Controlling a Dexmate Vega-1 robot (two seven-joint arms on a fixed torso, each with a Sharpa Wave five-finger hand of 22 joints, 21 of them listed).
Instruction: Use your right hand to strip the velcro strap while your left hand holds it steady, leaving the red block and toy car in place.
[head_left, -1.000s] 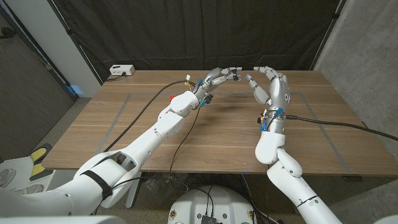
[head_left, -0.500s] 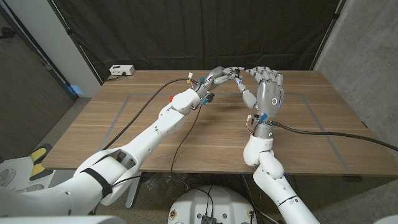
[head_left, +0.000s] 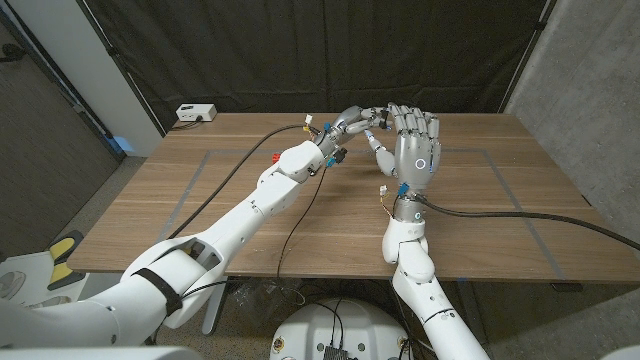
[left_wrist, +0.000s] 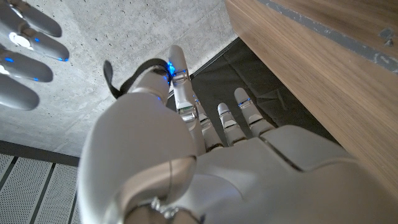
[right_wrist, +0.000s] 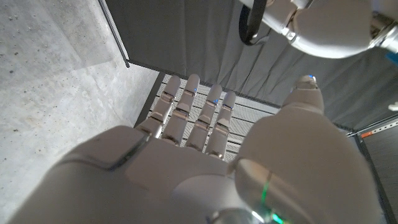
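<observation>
Seemingly, a thin black velcro strap loops from the left hand; right hand spread, empty.

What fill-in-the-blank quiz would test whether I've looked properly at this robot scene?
1. The left robot hand pinches a looped velcro strap whose colour is ____.
2. The right robot hand, raised with its fingers apart, holds ____.
3. In the head view, the small white box sits at the far ____ corner of the table.

Missing words: black; nothing; left
</observation>
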